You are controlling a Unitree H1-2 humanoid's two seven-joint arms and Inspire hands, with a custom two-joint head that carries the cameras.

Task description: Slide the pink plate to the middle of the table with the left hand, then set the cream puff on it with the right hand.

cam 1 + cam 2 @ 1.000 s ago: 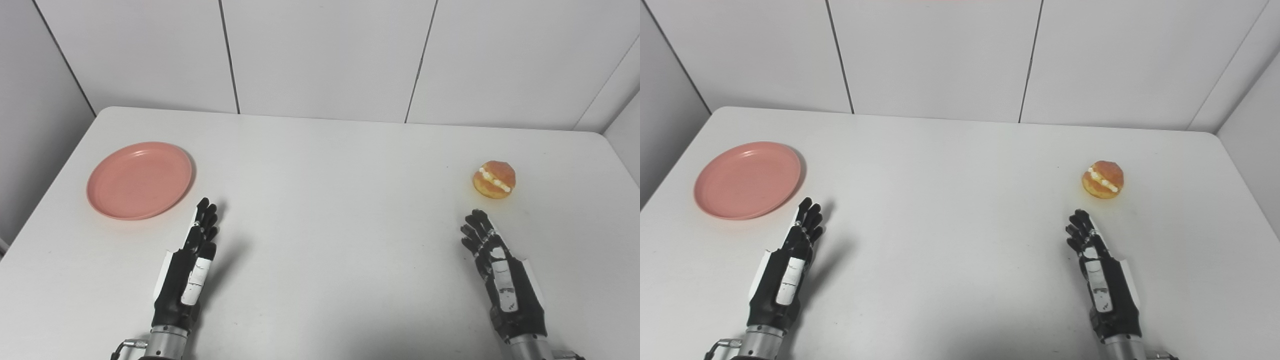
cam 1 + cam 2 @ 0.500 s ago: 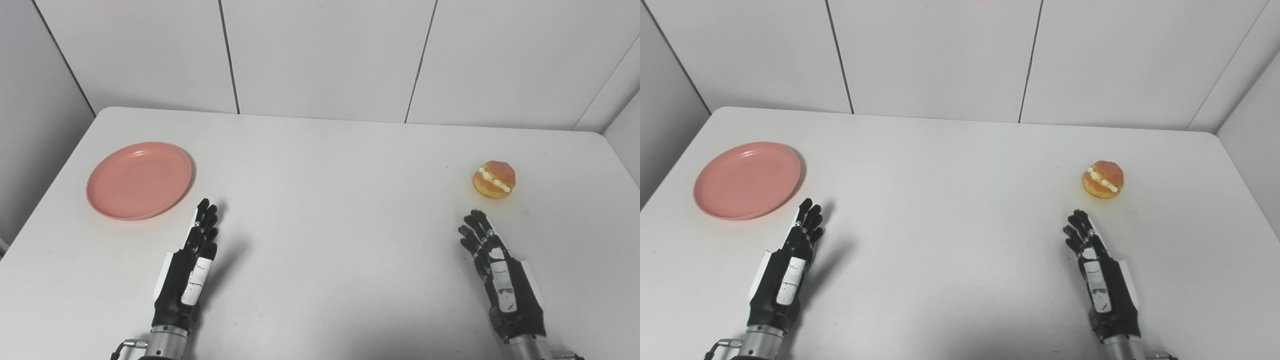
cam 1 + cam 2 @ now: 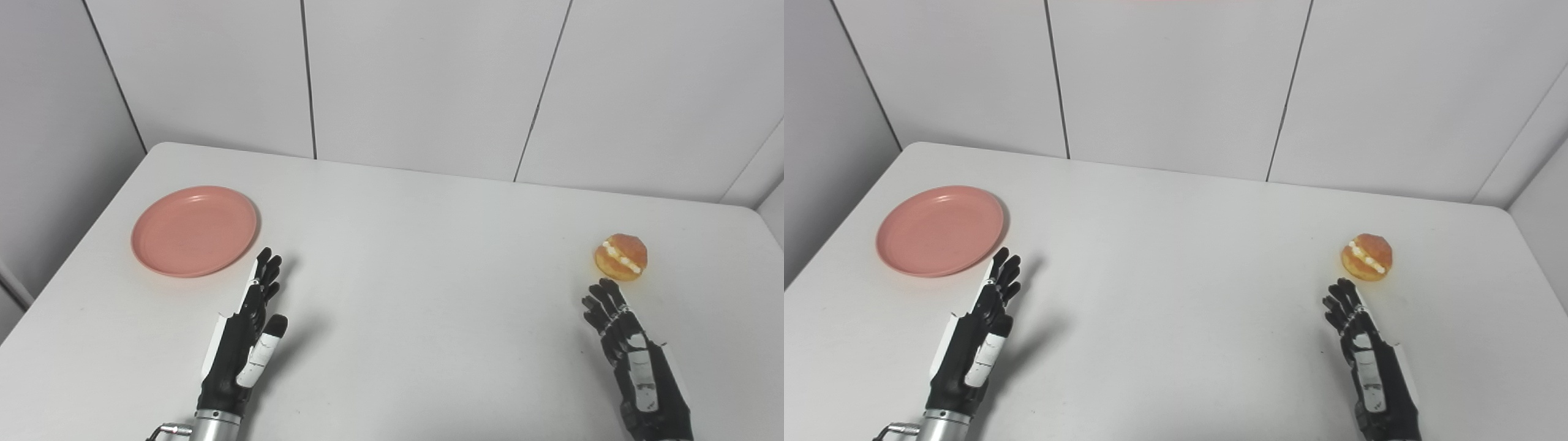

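Across most of the view stretches a wide white rectangular table [image 3: 416, 257] with rounded corners, backed by pale grey wall panels [image 3: 422, 79]. It takes up nearly the whole scene and carries only two items, set well apart from each other.

Toward the far left of the table lies a round, shallow pink plastic plate [image 3: 194, 231], flat on the surface and holding nothing. It sits nowhere near the middle of the table.

Two black robotic hands reach in from the bottom edge. The left hand [image 3: 248, 343] hovers just right of and nearer than the plate, its fingers stretched forward and a little apart, gripping nothing; its fingertips [image 3: 269, 262] come close to the plate's rim without touching it. The right hand [image 3: 1366, 361] is likewise spread and holds nothing, with its fingertips just short of the pastry.

Smallest of all, a round golden-brown cream puff [image 3: 1366, 257] with a stripe of white filling rests on the table near the right edge.

Judging from this layout, neither step has been carried out: the plate has yet to be slid to the centre, and the cream puff has yet to be picked up and placed on it.
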